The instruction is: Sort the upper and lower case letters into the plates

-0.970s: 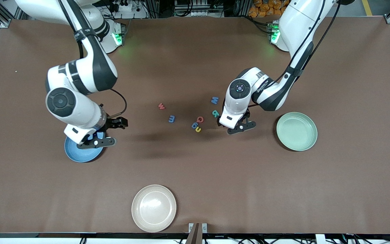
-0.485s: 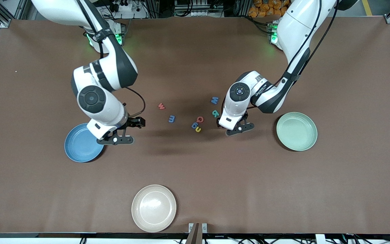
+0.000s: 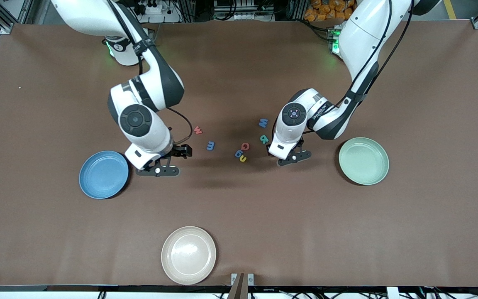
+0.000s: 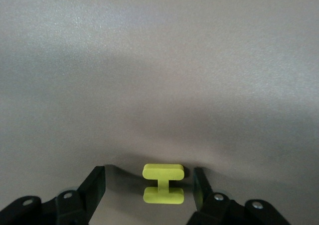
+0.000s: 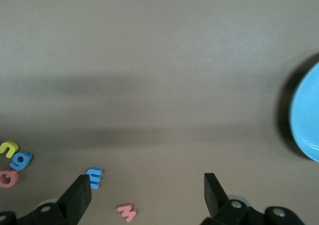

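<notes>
The left gripper [image 4: 148, 185] is hanging low over the brown table [image 3: 347, 232] with its fingers spread wide around a small yellow-green foam letter shaped like a capital I [image 4: 163, 183], neither finger touching it (the letter is lying flat between them). The right gripper [image 5: 148, 187] is hovering, also wide open and holding nothing, over bare table between the sky-blue round plastic plate [image 3: 103, 174] and the loose foam letters [image 3: 241, 152]. The pale mint-green round plate [image 3: 363, 160] is sitting toward the left arm's end of the table. A beige plate [image 3: 189, 255] is lying nearest the front camera.
</notes>
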Robot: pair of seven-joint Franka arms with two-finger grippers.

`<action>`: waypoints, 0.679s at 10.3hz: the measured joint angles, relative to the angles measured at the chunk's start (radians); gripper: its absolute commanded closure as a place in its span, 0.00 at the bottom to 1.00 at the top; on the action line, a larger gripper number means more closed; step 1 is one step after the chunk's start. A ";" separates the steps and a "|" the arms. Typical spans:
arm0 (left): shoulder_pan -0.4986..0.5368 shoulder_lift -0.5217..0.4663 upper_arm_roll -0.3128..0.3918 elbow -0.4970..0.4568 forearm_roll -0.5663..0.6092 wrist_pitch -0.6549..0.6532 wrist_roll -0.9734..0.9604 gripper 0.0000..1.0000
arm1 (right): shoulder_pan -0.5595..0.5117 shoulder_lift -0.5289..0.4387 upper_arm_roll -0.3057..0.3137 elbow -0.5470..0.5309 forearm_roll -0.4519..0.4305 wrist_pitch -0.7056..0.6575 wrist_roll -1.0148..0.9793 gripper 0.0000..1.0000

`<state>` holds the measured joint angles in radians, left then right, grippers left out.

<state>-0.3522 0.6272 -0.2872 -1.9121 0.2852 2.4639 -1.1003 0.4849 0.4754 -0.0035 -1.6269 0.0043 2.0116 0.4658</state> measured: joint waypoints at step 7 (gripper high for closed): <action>0.005 -0.008 0.000 0.000 0.000 0.008 0.000 1.00 | 0.098 0.158 0.001 0.130 0.000 0.076 -0.025 0.00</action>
<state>-0.3472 0.6196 -0.2876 -1.9120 0.2853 2.4722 -1.1006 0.5832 0.6337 -0.0023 -1.4968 0.0043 2.0876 0.4410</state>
